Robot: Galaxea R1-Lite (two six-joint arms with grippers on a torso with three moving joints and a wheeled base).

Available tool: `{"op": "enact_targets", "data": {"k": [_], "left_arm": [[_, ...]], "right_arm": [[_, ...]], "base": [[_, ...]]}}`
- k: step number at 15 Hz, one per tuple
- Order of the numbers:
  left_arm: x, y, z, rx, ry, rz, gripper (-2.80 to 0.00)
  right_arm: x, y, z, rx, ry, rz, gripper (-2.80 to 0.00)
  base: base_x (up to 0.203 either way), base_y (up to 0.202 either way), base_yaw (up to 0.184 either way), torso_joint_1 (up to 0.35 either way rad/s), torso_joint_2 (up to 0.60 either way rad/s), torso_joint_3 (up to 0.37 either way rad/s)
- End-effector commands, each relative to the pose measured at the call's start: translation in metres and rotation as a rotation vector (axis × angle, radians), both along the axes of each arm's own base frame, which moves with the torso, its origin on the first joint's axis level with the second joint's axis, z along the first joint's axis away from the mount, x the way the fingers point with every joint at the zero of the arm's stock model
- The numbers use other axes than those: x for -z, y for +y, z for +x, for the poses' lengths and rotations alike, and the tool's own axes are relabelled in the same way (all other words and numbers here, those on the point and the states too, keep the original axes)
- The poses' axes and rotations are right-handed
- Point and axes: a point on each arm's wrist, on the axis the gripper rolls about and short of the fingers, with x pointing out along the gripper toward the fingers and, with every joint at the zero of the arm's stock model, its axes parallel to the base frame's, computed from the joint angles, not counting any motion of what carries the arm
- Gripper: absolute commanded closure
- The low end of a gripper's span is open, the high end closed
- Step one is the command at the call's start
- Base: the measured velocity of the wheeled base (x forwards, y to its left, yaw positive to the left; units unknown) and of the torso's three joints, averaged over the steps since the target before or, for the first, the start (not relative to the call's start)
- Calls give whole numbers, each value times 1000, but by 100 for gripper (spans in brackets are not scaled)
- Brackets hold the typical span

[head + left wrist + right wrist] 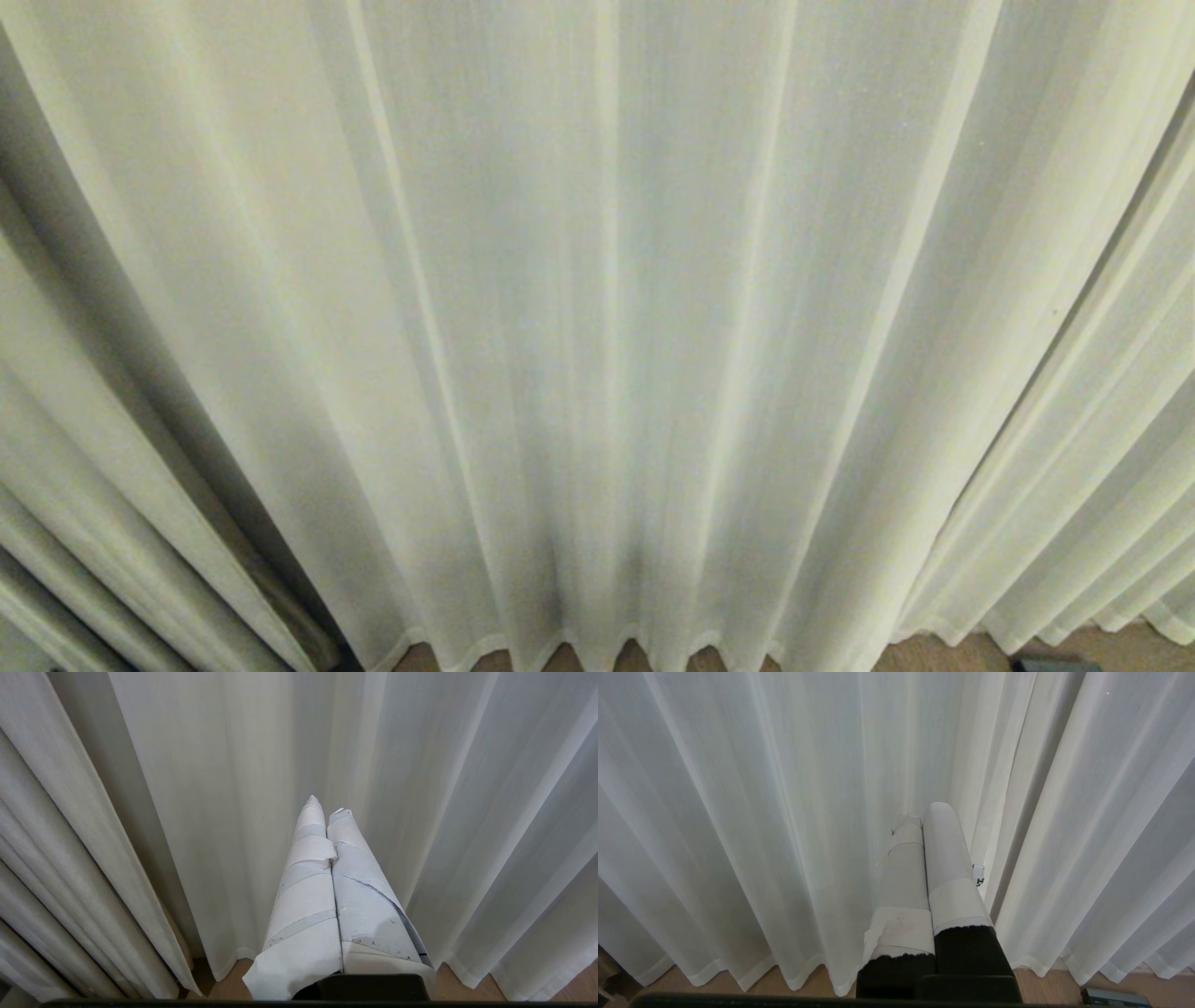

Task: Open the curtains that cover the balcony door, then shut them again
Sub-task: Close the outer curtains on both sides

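Cream-white pleated curtains (597,327) fill the head view, drawn shut and hanging to a wavy hem just above the floor. The balcony door is hidden behind them. Neither arm shows in the head view. My left gripper (326,806), fingers wrapped in white tape, is shut with nothing between them and points at the curtains (224,812) from close by. My right gripper (925,812), also taped, is shut and empty, and faces the curtains (784,812) next to a fold where one fabric edge (994,826) overlaps another.
Light wooden floor (943,651) shows under the hem. A small dark object (1113,997) lies on the floor at the right, near the curtain foot. A dark gap between folds (177,439) runs down the left side.
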Motion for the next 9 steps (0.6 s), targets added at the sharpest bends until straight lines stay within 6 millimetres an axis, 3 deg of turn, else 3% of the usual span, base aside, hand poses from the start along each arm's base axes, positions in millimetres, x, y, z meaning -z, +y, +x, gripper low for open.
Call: {"op": "enact_targets", "data": {"k": [1,5,7,9], "left_arm": [[-2,0,-1,1,-4,0,0],[-49,0,3,-15,14,-35,0],[-79,0,20,-26,75,-51,0],[-117,1,50,-42,105,-68,0]], "right_arm": [[0,0,0,0,-1,-1,0],[0,0,0,0,-1,-1,0],[0,0,0,0,-2,-1,0],[0,0,0,0,-1,-1,0]], "base": [[0,0,0,0,0,0],[0,0,0,0,0,0],[0,0,0,0,0,0],[0,0,0,0,0,0]]}}
